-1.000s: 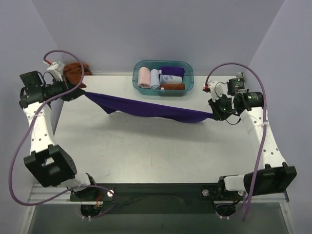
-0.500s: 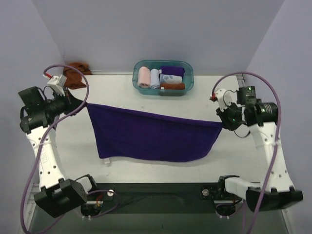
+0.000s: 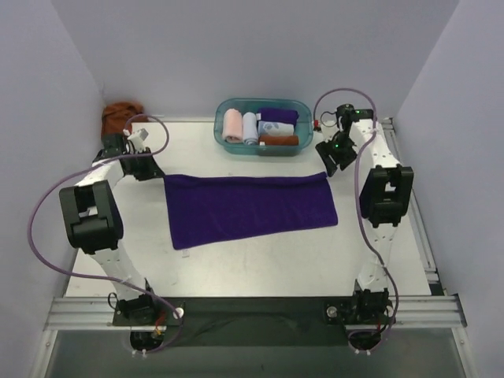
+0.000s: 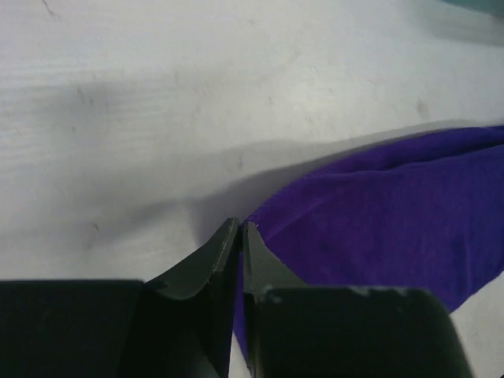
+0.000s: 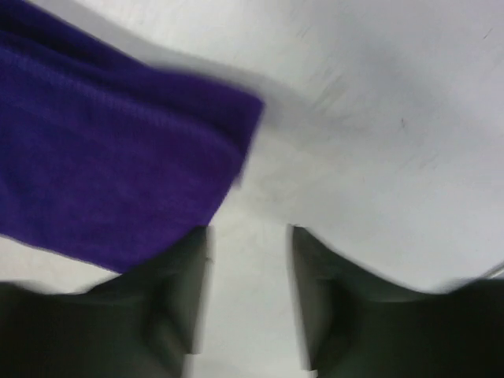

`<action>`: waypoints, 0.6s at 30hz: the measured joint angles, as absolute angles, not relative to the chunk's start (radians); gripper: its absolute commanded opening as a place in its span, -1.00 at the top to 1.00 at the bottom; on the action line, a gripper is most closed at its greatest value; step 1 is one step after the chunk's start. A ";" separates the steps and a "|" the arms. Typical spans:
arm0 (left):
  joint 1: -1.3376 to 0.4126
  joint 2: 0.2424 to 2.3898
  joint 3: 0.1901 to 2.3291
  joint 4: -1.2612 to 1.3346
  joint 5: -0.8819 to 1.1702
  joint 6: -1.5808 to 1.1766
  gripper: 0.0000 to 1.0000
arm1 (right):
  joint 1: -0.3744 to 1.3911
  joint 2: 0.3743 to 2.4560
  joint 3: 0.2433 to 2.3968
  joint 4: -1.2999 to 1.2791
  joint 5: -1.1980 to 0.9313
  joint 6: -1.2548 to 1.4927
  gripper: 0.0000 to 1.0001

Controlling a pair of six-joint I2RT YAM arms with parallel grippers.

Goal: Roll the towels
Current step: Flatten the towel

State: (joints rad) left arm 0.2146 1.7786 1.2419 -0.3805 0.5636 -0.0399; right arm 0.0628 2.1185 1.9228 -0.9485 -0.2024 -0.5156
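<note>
**Item 1, hard to read.** The right wrist view is coming through smeared, so I am reading only outlines there. The right claw (image 5: 249,235) is hanging over bare surface with its fingers apart, gripping nothing. A corner of the purple towel (image 3: 248,206) is lying just to its left. Both wrist views are cutting the towel off at the frame edge.

**Item 2, left claw (image 4: 239,227).** Its fingers are pressing together on the towel's far left corner. The cloth is rising slightly to meet the tips and throwing a shadow beneath.

**Item 3, purple towel.** It is lying spread flat in the middle of the worktop (image 3: 236,272), long side running left to right, near edge slanting.

**Item 4, brown towel (image 3: 120,115).** It is sitting bunched in the far left corner against the wall, well apart from the purple one. The wrist of the left arm (image 3: 90,213) is covering its near side, so I am not making out its full shape.

**Item 5, tub (image 3: 218,130).** A teal tub is standing at the middle of the far edge, holding rolled cloths (image 3: 233,124) packed side by side. I am seeing pink, pale blue, purple and rust, but any pattern is too small to read.

**Item 6, surroundings.** The worktop is showing white with faint scuffs. Plain pale lilac walls (image 3: 252,47) are closing it in on three sides. A metal rail (image 3: 79,313) is running along the near edge under the arm bases.
</note>
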 measured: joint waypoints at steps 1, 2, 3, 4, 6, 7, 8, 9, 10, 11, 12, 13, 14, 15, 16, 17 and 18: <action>0.215 1.850 1.282 -0.363 0.559 -0.051 0.47 | 0.064 2.174 1.980 -0.942 -0.191 -0.491 -0.23; 0.215 1.918 1.326 -0.355 0.557 -0.067 0.37 | 0.063 2.222 2.031 -0.939 -0.180 -0.474 -0.25; 0.215 1.978 1.374 -0.355 0.556 -0.083 0.17 | 0.063 2.259 2.067 -0.928 -0.168 -0.455 -0.26; 0.215 2.031 1.422 -0.355 0.555 -0.096 0.09 | 0.062 2.283 2.091 -0.923 -0.154 -0.432 -0.26; 0.218 2.094 1.486 -0.351 0.554 -0.123 -0.25 | 0.056 2.294 2.098 -0.924 -0.138 -0.393 -0.23; 0.220 2.101 1.495 -0.350 0.554 -0.126 -0.27 | 0.051 2.289 2.097 -0.928 -0.138 -0.377 -0.20; 0.222 2.097 1.495 -0.352 0.553 -0.132 -0.27 | 0.044 2.278 2.085 -0.924 -0.142 -0.365 -0.15; 0.224 2.087 1.494 -0.356 0.551 -0.131 -0.28 | 0.037 2.253 2.053 -0.913 -0.153 -0.356 -0.01; 0.224 2.071 1.489 -0.355 0.545 -0.124 -0.27 | 0.031 2.220 2.013 -0.912 -0.169 -0.351 0.08; 0.225 2.047 1.475 -0.357 0.535 -0.113 -0.26 | 0.028 2.184 1.971 -0.915 -0.182 -0.345 0.16; 0.226 2.013 1.455 -0.363 0.527 -0.098 -0.22 | 0.023 2.147 1.930 -0.920 -0.194 -0.341 0.27; 0.225 1.971 1.432 -0.371 0.521 -0.078 -0.13 | 0.021 2.098 1.879 -0.920 -0.210 -0.339 0.31; 0.223 1.924 1.404 -0.381 0.516 -0.051 -0.07 | 0.023 2.069 1.851 -0.926 -0.221 -0.337 0.40; 0.221 1.874 1.376 -0.399 0.514 -0.022 -0.02 | 0.031 2.035 1.816 -0.928 -0.233 -0.337 0.43; 0.216 1.824 1.349 -0.418 0.514 0.009 0.11 | 0.042 2.008 1.785 -0.929 -0.245 -0.338 0.46; 0.211 1.775 1.316 -0.431 0.517 0.038 0.18 | 0.055 1.989 1.759 -0.932 -0.257 -0.335 0.47; 0.207 1.729 1.285 -0.455 0.525 0.065 0.24 | 0.069 1.980 1.737 -0.933 -0.270 -0.333 0.49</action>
